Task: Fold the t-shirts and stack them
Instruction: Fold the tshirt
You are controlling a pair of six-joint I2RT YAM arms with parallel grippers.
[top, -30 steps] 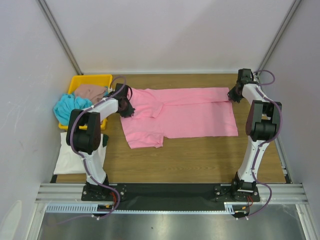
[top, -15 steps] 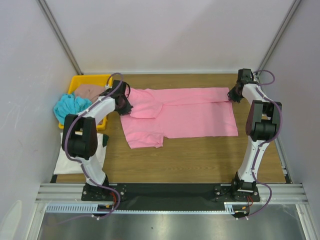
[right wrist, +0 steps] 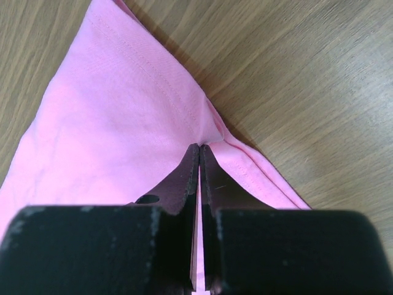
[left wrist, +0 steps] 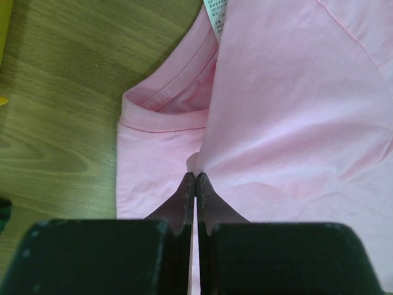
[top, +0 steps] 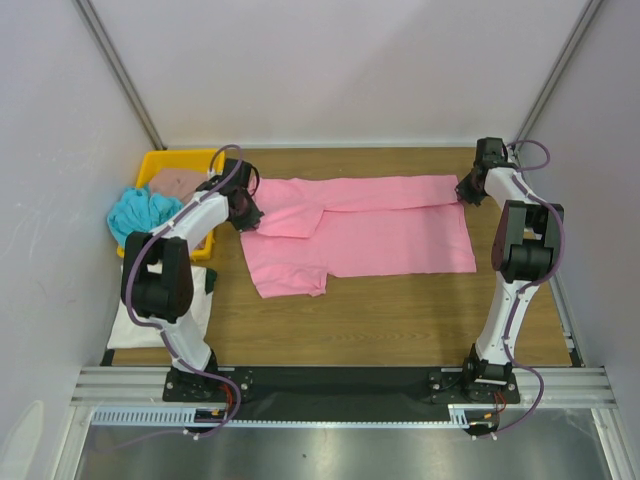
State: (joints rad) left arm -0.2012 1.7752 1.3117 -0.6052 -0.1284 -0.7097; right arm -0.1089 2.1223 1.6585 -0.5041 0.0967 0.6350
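Early days: left gripper [left wrist: 195, 178] and right gripper [right wrist: 200, 147] each pinch the half-folded pink shirt [top: 380, 235]. The cream shirt [top: 135, 320] looks folded beside the yellow tray [top: 185, 157], with the turquoise shirt [top: 135, 215] and brown-pink shirt [top: 180, 182] heaped in it.

overhead, wrist close-ups, probably sharing pink t-shirt [top: 370, 235]

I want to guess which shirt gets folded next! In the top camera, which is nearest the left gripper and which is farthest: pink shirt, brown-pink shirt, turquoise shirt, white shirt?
1. pink shirt: pinched in the left gripper, spread across mid-table.
2. brown-pink shirt: in the yellow tray, just to the left.
3. turquoise shirt: spilling over the tray's left side.
4. white shirt: near-left corner of the table.
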